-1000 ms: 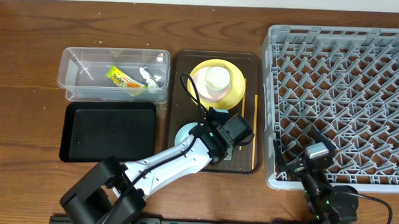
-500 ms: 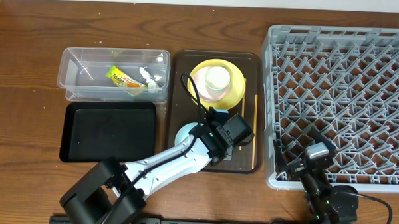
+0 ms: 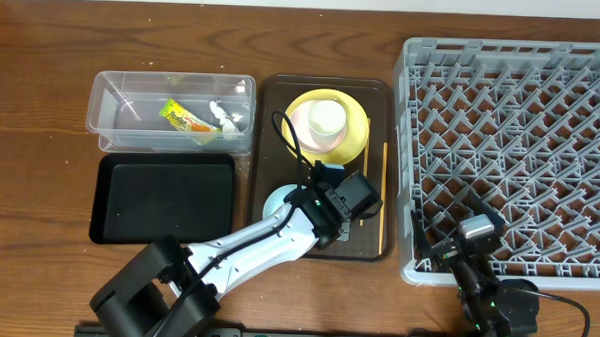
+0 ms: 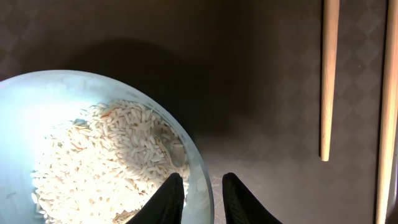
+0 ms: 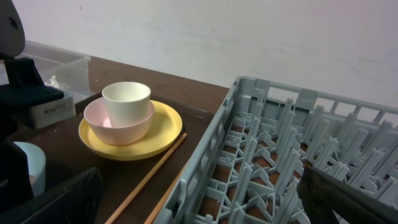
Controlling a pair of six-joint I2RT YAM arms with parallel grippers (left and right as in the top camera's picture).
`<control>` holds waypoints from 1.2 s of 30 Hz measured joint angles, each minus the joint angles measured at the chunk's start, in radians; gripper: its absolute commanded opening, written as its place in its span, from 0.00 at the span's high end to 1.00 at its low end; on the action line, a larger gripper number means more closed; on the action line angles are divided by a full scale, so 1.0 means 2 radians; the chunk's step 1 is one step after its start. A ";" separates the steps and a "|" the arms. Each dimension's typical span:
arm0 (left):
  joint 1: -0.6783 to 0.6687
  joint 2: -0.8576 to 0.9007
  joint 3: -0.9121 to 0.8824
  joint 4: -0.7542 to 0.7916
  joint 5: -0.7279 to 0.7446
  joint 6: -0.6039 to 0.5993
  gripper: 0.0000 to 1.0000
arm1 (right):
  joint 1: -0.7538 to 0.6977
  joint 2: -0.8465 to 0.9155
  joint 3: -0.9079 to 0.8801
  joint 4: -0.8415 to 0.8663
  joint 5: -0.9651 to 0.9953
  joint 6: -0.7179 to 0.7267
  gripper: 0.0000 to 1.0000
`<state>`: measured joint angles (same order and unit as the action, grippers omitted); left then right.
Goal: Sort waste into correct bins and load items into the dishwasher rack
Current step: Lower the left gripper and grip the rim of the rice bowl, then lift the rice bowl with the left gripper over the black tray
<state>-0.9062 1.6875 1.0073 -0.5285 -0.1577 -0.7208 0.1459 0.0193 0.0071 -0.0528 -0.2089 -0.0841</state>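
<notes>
Left end effector (image 4: 200, 190): astride light blue bowl (image 4: 37, 118) rim, likely to tip out rice (image 4: 106, 162); clamped or not, cannot tell. Right end effector (image 5: 202, 202): apart, parked by dishwasher rack (image 3: 511, 146).

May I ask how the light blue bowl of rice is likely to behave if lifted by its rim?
The light blue bowl looks rigid, so it likely won't flex. Its rice lies loose, so tilting would probably spill it. The left end effector straddles the rim off-centre, so it may tip.
</notes>
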 measured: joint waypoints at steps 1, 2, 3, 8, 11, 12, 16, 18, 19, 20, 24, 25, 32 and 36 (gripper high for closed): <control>0.000 0.000 0.000 0.001 0.000 0.000 0.76 | 0.000 0.000 0.000 0.000 0.000 0.000 0.01; 0.000 0.000 -0.001 0.001 0.000 0.000 0.76 | 0.000 0.000 0.000 0.000 0.000 0.000 0.01; 0.000 0.000 -0.002 0.001 0.000 0.000 0.76 | 0.000 0.000 0.000 0.000 0.000 0.000 0.01; 0.000 0.001 -0.010 0.001 0.000 0.000 0.76 | 0.000 0.000 0.000 0.000 0.000 0.000 0.01; 0.000 0.001 -0.010 0.007 0.000 -0.002 0.85 | 0.000 0.000 0.000 0.000 0.000 0.000 0.01; 0.000 0.001 -0.010 0.009 0.000 -0.003 0.88 | 0.000 0.000 0.000 0.000 0.000 0.000 0.01; 0.000 0.001 -0.010 0.009 0.000 -0.002 0.94 | 0.000 0.000 0.000 0.000 0.000 0.000 0.01; 0.000 0.001 -0.010 0.009 -0.002 0.000 0.94 | 0.000 0.000 0.000 0.000 0.000 0.000 0.01; 0.000 0.001 -0.010 0.009 -0.002 0.000 0.94 | 0.000 0.000 0.000 0.000 0.000 0.000 0.01; 0.000 0.001 -0.010 0.009 -0.002 0.000 0.94 | 0.000 0.000 0.000 0.000 0.000 0.000 0.01; 0.000 0.000 -0.010 0.008 -0.003 0.001 0.94 | 0.000 0.000 0.000 0.000 0.000 0.000 0.01; 0.000 0.000 -0.010 0.008 -0.003 0.002 0.94 | 0.000 0.000 0.000 0.000 0.000 0.000 0.01; 0.000 -0.044 -0.010 -0.016 -0.002 0.025 0.94 | 0.000 0.000 0.000 0.000 0.000 0.000 0.01; 0.004 -0.101 -0.010 -0.040 0.001 0.032 0.94 | 0.000 0.000 0.000 0.000 0.000 0.000 0.01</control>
<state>-0.8986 1.4845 0.9878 -0.6094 -0.1566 -0.6563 0.1459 0.0193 0.0071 -0.0528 -0.2089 -0.0841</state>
